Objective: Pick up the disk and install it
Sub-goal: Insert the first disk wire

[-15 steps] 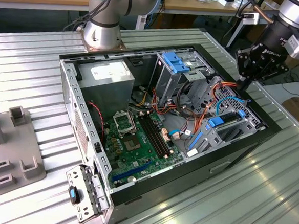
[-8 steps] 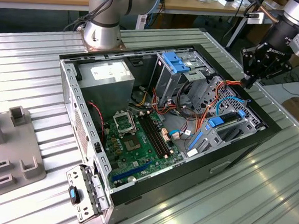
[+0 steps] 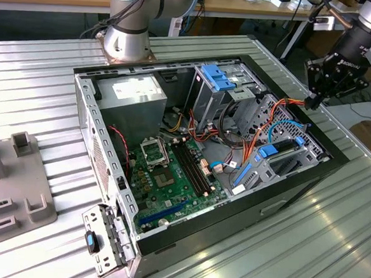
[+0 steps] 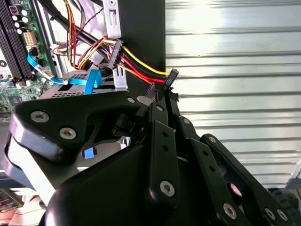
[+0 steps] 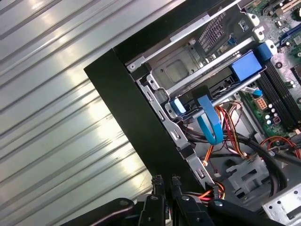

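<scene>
My gripper (image 3: 312,102) hangs over the case's edge at the exterior view's right. Its black fingers are pressed close together on a small black plug (image 4: 172,74) at the end of yellow, red and black wires (image 4: 141,63). In the first wrist view the fingertips (image 5: 156,181) sit over the black case wall (image 5: 127,103). A dark slab with a blue end (image 3: 275,155) lies in the bay below the gripper; I cannot tell whether it is the disk. A blue ribbon cable (image 5: 210,123) loops over the metal bay frame (image 5: 178,70).
The open computer case (image 3: 86,106) lies on a ribbed metal table (image 3: 330,251), with the green motherboard (image 3: 170,176) in the middle. A grey power-supply box (image 3: 134,100) sits at the back, a blue-latched drive cage (image 3: 216,77) beside it. A grey fixture (image 3: 17,184) stands at the left.
</scene>
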{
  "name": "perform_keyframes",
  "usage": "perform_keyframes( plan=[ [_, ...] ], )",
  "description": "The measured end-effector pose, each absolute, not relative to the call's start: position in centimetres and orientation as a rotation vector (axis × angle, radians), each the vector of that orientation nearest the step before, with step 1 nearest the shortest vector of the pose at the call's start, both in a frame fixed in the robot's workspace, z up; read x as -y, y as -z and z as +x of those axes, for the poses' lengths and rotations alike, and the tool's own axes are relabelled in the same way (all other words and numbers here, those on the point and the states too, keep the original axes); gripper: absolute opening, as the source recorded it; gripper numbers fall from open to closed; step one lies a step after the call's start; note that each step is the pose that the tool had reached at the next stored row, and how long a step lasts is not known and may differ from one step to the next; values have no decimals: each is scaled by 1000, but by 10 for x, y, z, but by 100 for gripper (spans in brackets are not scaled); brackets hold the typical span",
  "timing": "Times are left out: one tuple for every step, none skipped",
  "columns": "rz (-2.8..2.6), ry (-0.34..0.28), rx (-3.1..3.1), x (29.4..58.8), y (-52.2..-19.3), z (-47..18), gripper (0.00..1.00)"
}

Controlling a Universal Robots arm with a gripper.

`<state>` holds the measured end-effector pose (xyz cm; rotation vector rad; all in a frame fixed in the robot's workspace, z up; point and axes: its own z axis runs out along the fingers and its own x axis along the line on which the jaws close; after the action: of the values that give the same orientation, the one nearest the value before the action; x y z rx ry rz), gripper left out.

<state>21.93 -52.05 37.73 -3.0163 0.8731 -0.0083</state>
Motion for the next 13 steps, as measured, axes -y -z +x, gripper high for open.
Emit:
perform_keyframes(
  plan=[
    [-3013, 9, -887, 521, -377, 219, 16],
    [-3010, 9, -896, 521, -377, 219, 16],
    [-3008, 9, -904, 521, -377, 219, 16],
    [-3008, 9, -904, 521, -377, 219, 16],
    [-3008, 9, -904, 521, -377, 219, 16],
    [-3008, 9, -905, 522, -377, 219, 16],
    [-3008, 10, -905, 525, -377, 217, 16],
    [-3007, 11, -905, 526, -377, 215, 16],
    [-3007, 13, -905, 527, -377, 214, 16],
    [-3007, 15, -905, 529, -377, 212, 16],
    [-3006, 19, -905, 531, -377, 209, 16],
    [-3005, 22, -904, 532, -377, 207, 16],
    [-3005, 24, -904, 533, -377, 206, 16]
  ],
)
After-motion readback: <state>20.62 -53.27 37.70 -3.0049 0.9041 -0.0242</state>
